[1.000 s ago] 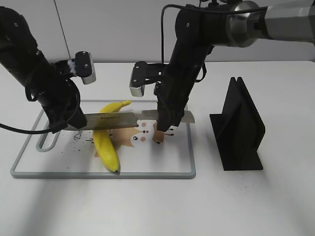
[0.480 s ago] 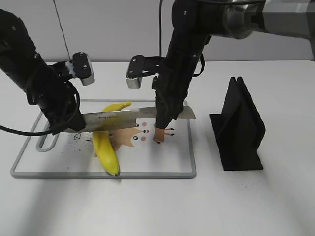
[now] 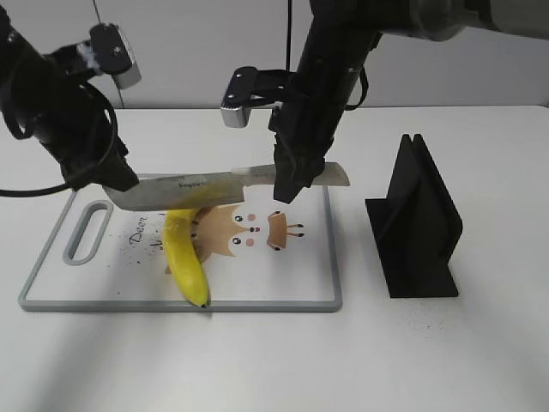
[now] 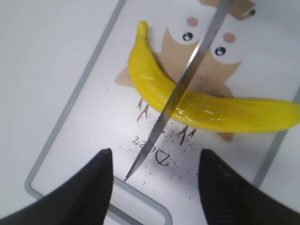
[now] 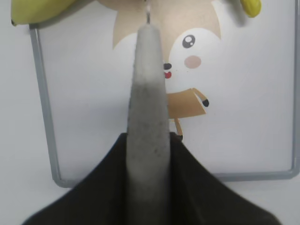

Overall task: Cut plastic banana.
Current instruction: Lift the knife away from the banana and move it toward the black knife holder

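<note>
The plastic banana (image 3: 183, 253) lies whole on the white cutting board (image 3: 309, 275), bright yellow, its dark tip toward the board's front edge. It also shows in the left wrist view (image 4: 187, 96) and at the top of the right wrist view (image 5: 37, 9). My right gripper (image 3: 289, 184) is shut on the grey handle of a knife (image 3: 197, 189). The blade hangs level above the banana, clear of it. The handle runs up the middle of the right wrist view (image 5: 147, 117). My left gripper (image 4: 154, 187) is open and empty, raised above the board's left end, with the blade tip (image 4: 140, 161) between its fingers.
A black knife stand (image 3: 416, 219) stands on the table right of the board. The board has a cartoon animal print (image 3: 244, 232) and a handle slot (image 3: 86, 232) at its left end. White table surrounds the board.
Both arms have risen. The knife went up from the banana to hang above it. The left gripper lifted up and away from the board's left end.
</note>
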